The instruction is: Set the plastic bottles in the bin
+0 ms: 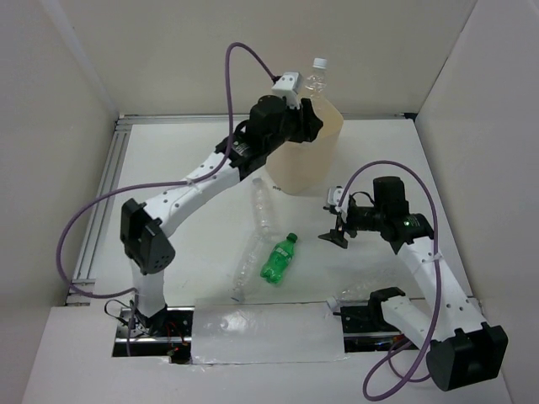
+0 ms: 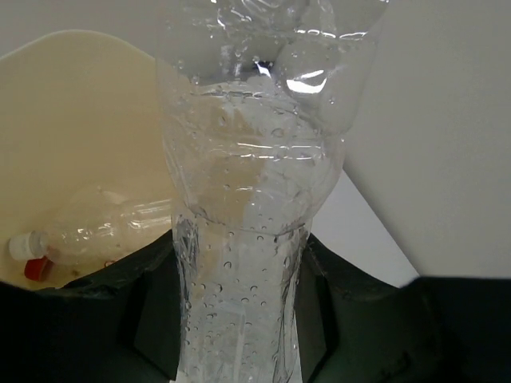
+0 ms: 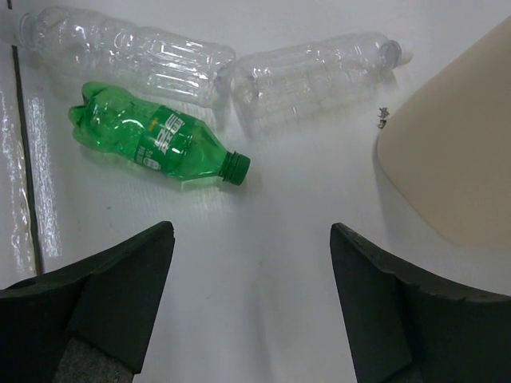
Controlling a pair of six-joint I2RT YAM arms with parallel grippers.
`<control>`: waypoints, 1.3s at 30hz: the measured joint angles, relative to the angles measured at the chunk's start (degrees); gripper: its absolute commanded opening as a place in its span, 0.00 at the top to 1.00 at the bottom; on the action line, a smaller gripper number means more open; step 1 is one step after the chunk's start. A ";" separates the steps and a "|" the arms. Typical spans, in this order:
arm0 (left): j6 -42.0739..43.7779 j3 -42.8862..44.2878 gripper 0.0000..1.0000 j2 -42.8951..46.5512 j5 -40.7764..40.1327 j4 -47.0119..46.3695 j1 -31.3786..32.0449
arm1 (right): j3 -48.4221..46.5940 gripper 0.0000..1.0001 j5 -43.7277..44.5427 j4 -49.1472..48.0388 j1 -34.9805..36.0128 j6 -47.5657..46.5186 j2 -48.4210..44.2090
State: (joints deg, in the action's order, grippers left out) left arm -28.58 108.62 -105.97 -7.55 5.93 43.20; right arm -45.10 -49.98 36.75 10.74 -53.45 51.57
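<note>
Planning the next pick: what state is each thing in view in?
Left gripper: shut on held bottle, at bin mouth.
Right gripper: open, empty.
Green bottle: capped, lying on table.
Clear bottle by bin: lying flat.
Other clear bottle: lying flat.
Bin: upright, capped bottle inside.

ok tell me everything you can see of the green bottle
The green bottle is bright, see-through green plastic with a darker green screw cap on and a green label with white lettering. It looks empty, its body ribbed and a little crumpled. It lies on its side on the white table, close beside a clear bottle; whether they touch is unclear. The open right claw hangs apart from it.
</note>
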 measured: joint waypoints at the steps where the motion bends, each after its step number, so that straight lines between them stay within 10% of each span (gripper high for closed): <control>1: 0.02 2.08 0.51 -2.51 -1.25 0.07 -0.20 | 0.20 0.12 0.20 -0.22 0.00 -0.07 -0.26; 4: 0.42 6.84 0.17 -8.00 -4.39 0.94 -0.81 | 0.92 0.08 0.79 -0.37 0.26 -0.22 -0.79; 7: 1.90 12.31 0.04 -12.57 -6.97 2.58 -1.25 | 1.92 0.05 1.20 -0.68 0.61 -0.94 -0.90; 16: 4.61 18.73 0.01 -12.26 -10.34 5.51 -2.95 | 3.91 0.01 1.29 -0.79 5.64 -13.84 4.17; 26: 1.01 -36.26 0.01 35.10 -11.63 12.48 -2.82 | 3.89 0.01 7.69 -4.66 21.38 -28.28 18.16; 33: -10.88 -56.94 0.01 57.05 -12.35 23.89 -2.03 | 3.87 0.03 14.51 -10.86 28.63 -33.05 28.17; 39: -16.26 -67.73 0.01 62.77 -9.92 28.15 -1.20 | 3.87 0.35 18.14 -16.20 32.48 -34.27 33.62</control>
State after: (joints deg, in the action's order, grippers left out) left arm -44.84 40.88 -43.20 -17.47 34.09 42.00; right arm -41.23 -31.83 20.56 43.22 -87.72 85.19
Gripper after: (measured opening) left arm 0.992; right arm 0.754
